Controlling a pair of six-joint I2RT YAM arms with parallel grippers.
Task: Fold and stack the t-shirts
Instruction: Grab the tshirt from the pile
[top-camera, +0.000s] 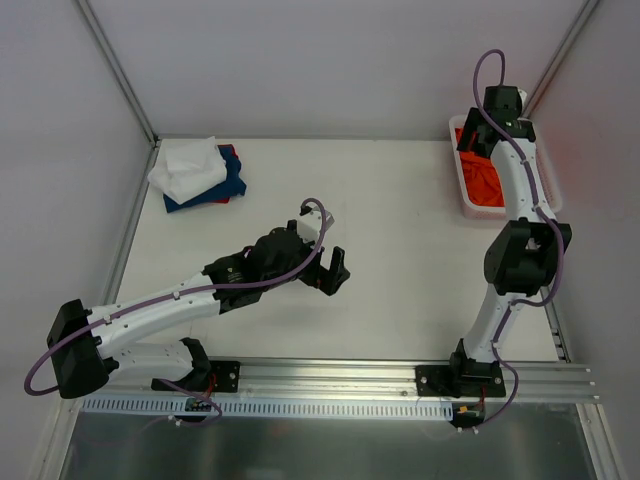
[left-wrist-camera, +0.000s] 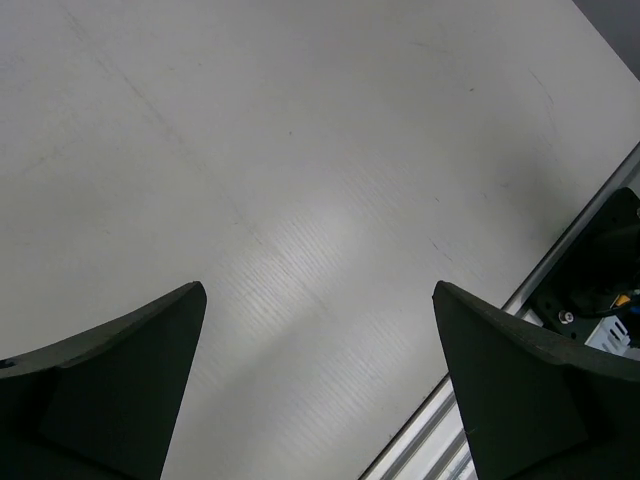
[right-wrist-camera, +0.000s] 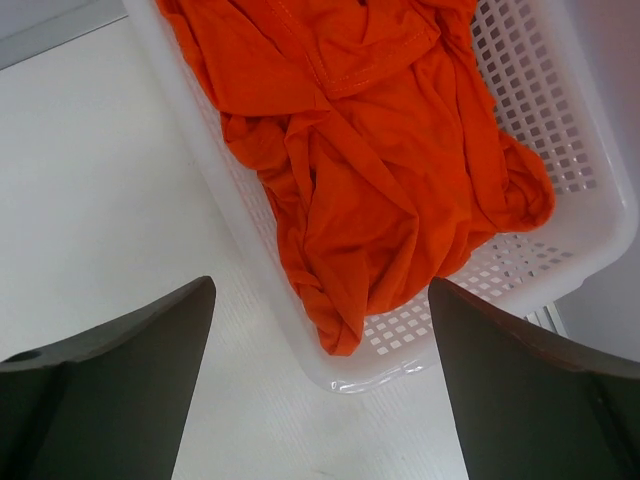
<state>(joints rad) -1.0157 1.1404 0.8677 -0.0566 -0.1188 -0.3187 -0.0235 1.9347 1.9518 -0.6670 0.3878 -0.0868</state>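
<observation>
While 1 crumpled bright orange cloth t-shirt (right-wrist-camera: 370, 170) lies lengthwise in 1 white plastic mesh basket (right-wrist-camera: 560, 130), right jaws hang spread above it, nearer; left jaws, spread, well apart.

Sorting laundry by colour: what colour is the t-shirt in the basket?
Bright orange t-shirt, clearest in the right wrist view.

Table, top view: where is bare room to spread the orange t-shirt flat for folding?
The widest bare patch of the table lies in the middle, between the folded stack at far left and the basket at far right. The left claw hangs open over its near part. The far right is crowded: the basket holds the orange t-shirt.
</observation>
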